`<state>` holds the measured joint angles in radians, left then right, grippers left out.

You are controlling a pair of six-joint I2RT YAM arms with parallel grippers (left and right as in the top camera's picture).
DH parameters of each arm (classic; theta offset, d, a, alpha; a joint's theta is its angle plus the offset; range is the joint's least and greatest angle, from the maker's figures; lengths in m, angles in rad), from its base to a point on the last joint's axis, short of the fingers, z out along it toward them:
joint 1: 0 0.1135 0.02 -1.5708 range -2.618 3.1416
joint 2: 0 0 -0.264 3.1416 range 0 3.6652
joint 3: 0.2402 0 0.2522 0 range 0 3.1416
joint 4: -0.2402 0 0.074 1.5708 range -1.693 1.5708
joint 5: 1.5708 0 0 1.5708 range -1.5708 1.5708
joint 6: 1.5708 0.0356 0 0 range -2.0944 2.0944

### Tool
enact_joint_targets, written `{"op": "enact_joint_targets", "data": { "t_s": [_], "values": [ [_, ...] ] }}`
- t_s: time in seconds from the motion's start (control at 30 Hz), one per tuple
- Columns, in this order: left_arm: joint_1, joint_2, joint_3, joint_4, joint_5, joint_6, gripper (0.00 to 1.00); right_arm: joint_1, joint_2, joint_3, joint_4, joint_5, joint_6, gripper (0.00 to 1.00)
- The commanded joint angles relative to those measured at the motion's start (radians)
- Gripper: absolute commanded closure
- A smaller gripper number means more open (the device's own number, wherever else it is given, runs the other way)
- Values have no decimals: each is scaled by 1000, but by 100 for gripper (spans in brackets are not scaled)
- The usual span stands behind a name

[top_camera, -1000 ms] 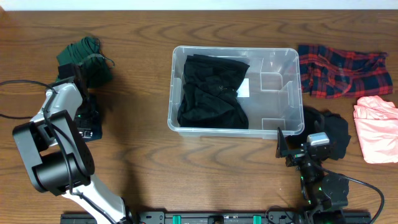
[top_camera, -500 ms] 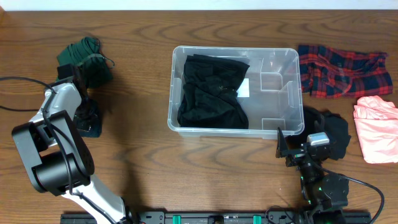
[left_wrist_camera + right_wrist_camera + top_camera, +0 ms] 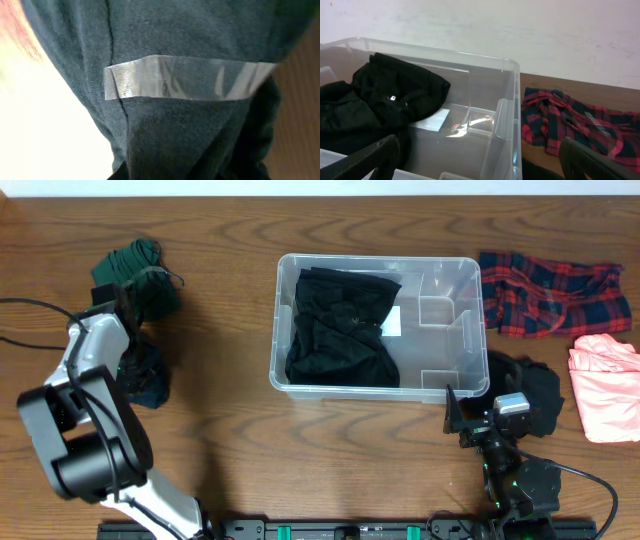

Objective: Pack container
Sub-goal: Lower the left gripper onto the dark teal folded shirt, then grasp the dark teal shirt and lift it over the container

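Left gripper [image 3: 131,360] pinching crumpled dark-teal cloth [image 3: 200,30], right gripper [image 3: 480,162] spread wide; shallow bite may slip before reaching clear rectangular plastic container [image 3: 440,285]

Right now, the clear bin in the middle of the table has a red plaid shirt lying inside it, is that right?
Not quite. The clear bin does sit in the middle of the table, but what lies inside it is a black garment. The red plaid shirt lies outside the bin, on the table beside it. The overhead view shows this plainly.
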<state>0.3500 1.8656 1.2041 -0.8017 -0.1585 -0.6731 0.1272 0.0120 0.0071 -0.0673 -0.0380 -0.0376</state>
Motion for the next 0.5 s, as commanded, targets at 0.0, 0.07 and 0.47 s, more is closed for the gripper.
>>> {"op": "enact_joint_targets", "data": {
  "t_s": [0.0,0.07,0.47],
  "values": [
    [-2,-128,-8,-17,21,186,94,-9,-5,-2,-4,-7,-12,1],
    [-7,-205,-8,-32,21,227,94,-9,-5,-2,-4,-7,-12,1],
    [-171,-561,-8,137,426,497,94,-9,-5,-2,-4,-7,-12,1]
  ]
}}
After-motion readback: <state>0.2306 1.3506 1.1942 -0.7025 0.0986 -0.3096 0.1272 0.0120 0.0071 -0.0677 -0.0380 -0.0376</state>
